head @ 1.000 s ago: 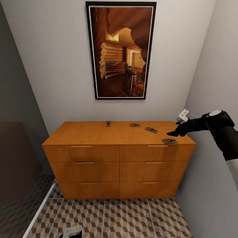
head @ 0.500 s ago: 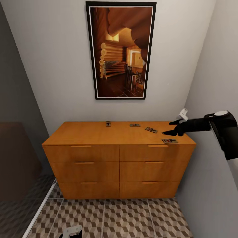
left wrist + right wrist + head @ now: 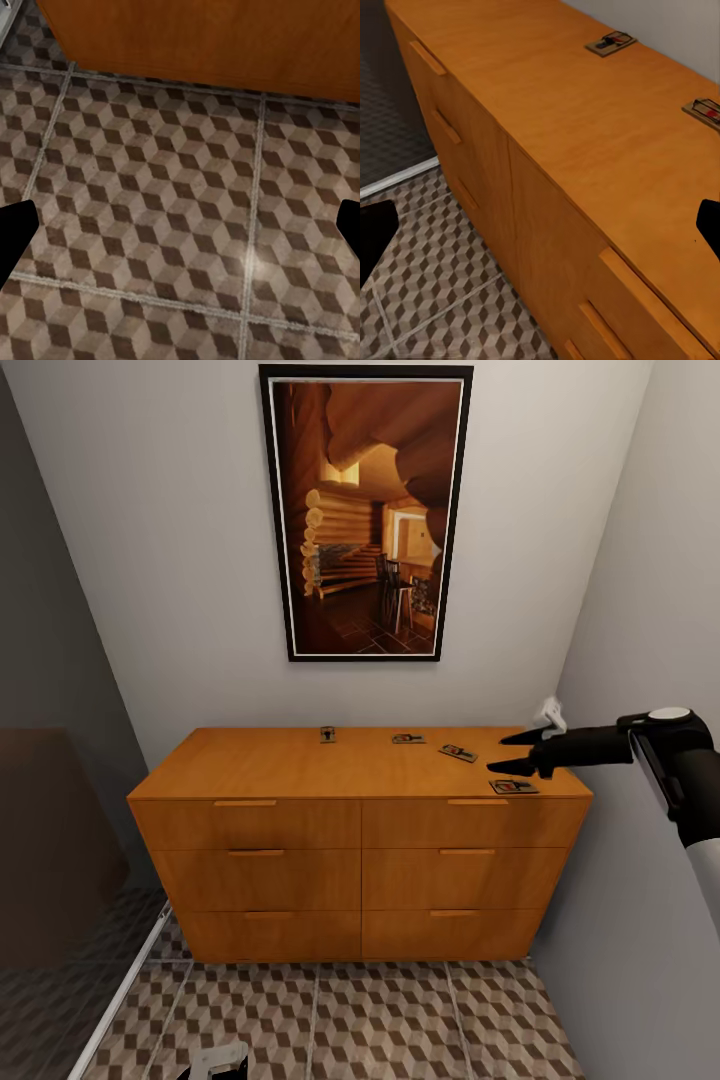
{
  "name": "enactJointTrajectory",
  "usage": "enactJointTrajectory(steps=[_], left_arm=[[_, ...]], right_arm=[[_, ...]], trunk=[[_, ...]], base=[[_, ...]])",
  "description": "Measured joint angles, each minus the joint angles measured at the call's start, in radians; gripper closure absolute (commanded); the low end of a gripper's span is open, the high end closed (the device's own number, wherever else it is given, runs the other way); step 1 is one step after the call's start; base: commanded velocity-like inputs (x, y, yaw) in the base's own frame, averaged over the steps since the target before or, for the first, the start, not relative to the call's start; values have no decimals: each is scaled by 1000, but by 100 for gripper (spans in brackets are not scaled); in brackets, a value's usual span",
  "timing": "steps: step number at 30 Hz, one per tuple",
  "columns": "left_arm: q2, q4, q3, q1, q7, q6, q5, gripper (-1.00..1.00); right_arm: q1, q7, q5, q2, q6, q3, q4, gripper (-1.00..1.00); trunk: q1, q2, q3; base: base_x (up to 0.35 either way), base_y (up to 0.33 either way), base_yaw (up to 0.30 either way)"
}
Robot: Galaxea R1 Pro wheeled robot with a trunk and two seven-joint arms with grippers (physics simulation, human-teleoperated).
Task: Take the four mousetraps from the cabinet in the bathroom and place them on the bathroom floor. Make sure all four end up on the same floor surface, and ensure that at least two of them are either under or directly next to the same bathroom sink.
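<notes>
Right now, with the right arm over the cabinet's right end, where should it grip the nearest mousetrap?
Judging from the head view, take the nearest mousetrap across its two long edges, coming straight down. It lies flat near the front right corner of the cabinet, so a side approach has nothing to catch. The right gripper, jaws open, hovers just above it.

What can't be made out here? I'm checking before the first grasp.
- Head view: the mousetraps are too small to tell whether they are set.
- Head view: left gripper is cut off by the bottom edge.
- Head view: cabinet drawers are closed, hiding their contents.
</notes>
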Motion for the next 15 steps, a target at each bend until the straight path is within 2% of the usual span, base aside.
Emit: enactJointTrajectory(steps=[6,15], left_arm=[[0,0,0,0,0,0,-1,-100],[0,0,0,0,0,-1,-1,-100]], right_arm=[[0,97,-4,-2,-8,2,8,-100],[0,152,-13,-3,-89,9,18,-100]], trunk=[[0,0,0],[0,0,0]], base=[[0,0,0],[0,0,0]])
